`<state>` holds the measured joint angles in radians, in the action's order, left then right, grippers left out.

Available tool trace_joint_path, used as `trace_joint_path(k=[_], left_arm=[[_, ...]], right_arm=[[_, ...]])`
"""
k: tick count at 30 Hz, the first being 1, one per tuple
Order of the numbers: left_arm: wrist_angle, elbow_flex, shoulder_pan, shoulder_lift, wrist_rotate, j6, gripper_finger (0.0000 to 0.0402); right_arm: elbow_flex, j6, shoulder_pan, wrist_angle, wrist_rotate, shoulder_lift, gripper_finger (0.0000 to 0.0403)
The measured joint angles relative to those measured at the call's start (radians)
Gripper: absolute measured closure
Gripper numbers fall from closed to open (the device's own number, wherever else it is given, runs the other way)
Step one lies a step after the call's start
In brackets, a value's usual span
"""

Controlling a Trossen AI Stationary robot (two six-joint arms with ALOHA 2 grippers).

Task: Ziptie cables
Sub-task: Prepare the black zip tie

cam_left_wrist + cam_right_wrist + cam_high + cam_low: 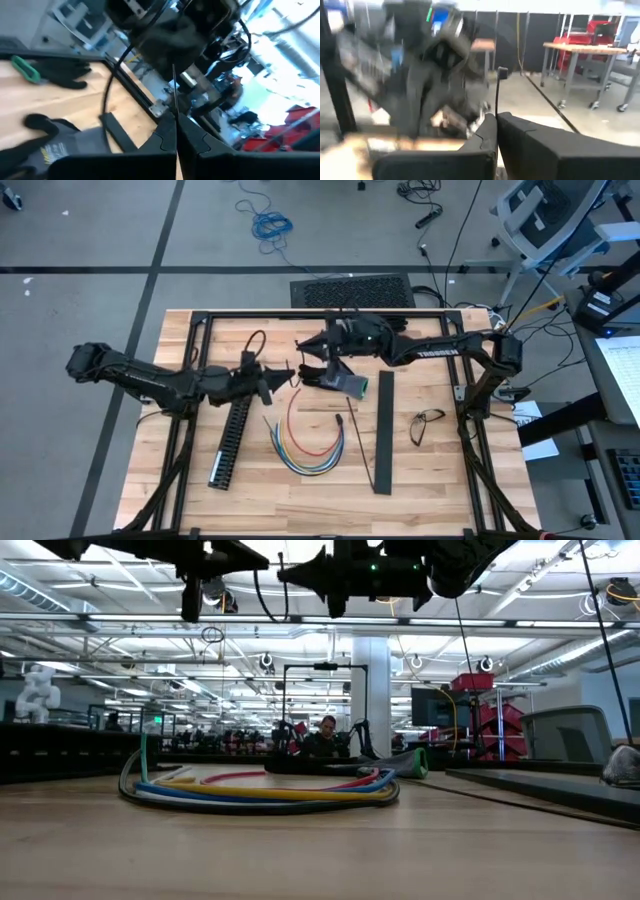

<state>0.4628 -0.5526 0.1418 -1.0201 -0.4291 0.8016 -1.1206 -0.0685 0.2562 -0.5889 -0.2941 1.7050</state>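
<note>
Black zip tie (497,95) pinched in right tool (496,131), wrist, high and low views.

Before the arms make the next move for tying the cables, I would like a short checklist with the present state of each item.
1. Cables lie together in one bundle on the table: ok, curved side by side.
2. Zip tie around the bundle: not ok, none visible on it.
3. Left gripper shut on a thin black strip: ok.
4. Right gripper shut on a thin black strip: ok.
5. Whether both hold the same strip: cannot tell.
6. Black slotted duct apart from the bundle: ok.
</note>
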Motion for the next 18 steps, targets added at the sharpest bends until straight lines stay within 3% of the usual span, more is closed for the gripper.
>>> trace_joint_path(k=[4,11,18], left_arm=[[0.022,0.000,-0.039,0.000,0.123,0.071,0.0402],[0.089,-0.001,-0.127,-0.001,0.344,0.220,0.0402],[0.113,-0.001,-0.222,0.000,0.491,0.323,0.0402]], right_arm=[[0.001,0.017,-0.001,0.016,0.031,0.001,0.0403],[0.000,-0.120,-0.003,-0.009,0.082,0.000,0.0403],[0.000,-0.134,-0.044,-0.013,0.079,0.001,0.0403]])
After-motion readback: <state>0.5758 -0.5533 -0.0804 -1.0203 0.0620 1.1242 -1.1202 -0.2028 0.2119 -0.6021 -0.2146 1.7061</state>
